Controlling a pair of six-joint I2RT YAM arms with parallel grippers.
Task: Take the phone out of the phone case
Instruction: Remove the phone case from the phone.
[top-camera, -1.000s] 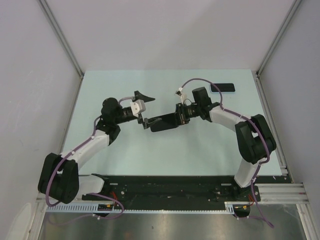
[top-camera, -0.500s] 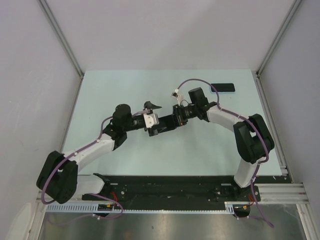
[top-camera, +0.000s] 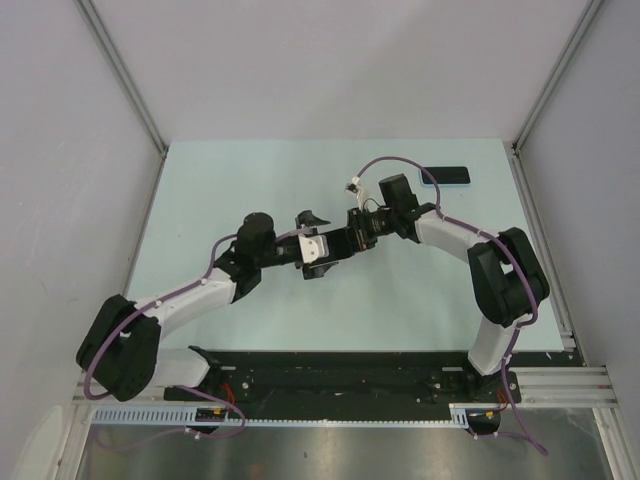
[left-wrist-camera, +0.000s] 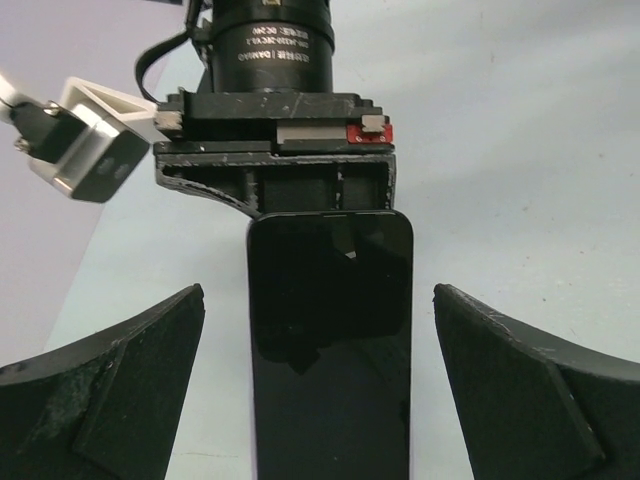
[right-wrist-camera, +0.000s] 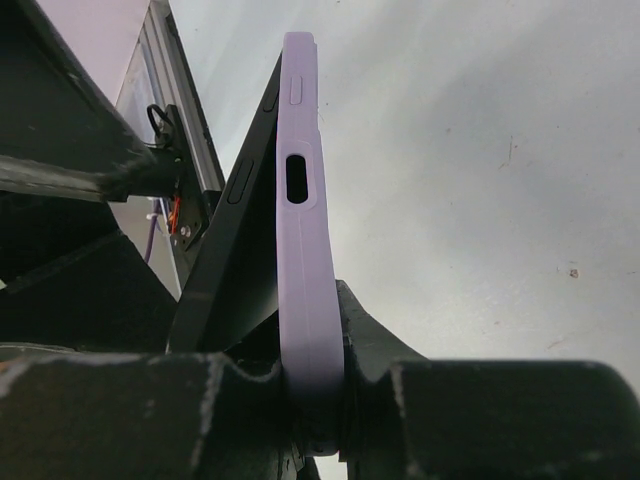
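Right wrist: phone case (right-wrist-camera: 306, 260) between jaws

Glossy black phone (right-wrist-camera: 228, 230), near end splayed away from lilac case (right-wrist-camera: 305, 260), far ends together, edge-on, held mid-air.

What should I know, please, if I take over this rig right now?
Left gripper: open, fingers either side of the phone, not touching it.
Right gripper: shut on one end of the case.
Done: the phone's end by the right gripper stands clear of the case; its far end seems still seated.
Left: close the left gripper on the phone and pull it free.
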